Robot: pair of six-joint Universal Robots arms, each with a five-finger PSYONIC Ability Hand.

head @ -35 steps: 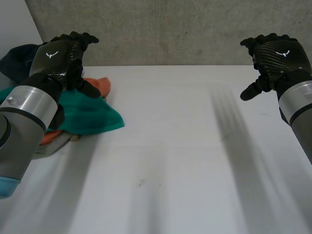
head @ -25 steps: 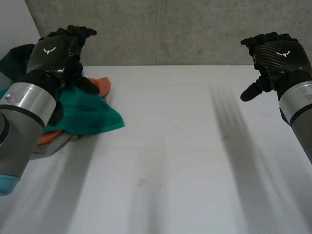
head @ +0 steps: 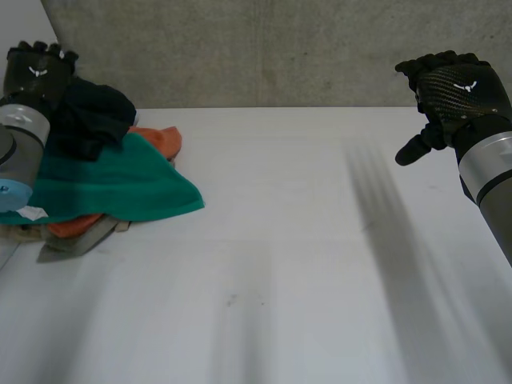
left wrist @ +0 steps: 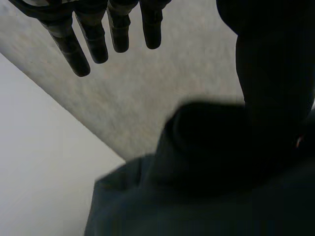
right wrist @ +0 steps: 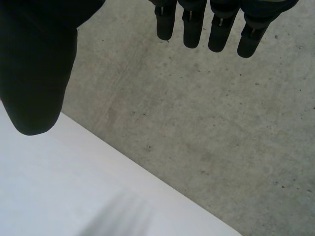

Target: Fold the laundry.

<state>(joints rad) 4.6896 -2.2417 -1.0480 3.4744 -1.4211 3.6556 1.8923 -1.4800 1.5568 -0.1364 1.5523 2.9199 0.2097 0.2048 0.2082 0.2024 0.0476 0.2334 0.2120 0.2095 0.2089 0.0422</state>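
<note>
While the laundry pile (head: 96, 172) lies heaped at the table's (head: 304, 240) left edge, a dark garment (head: 88, 120) is seen on top of a teal cloth (head: 152, 196) and an orange cloth (head: 160, 140). The left hand (head: 36, 68) is held close over the dark garment, fingers (left wrist: 96, 46) straight, nothing grasped. The right hand (head: 452, 88) is raised near the far right corner, likewise released and empty. One piece is best pinched at an edge, lifted clear and spread flat mid-table before folding.

wall (head: 280, 48): grey speckled concrete | table (head: 304, 264): white, meeting wall's base
</note>
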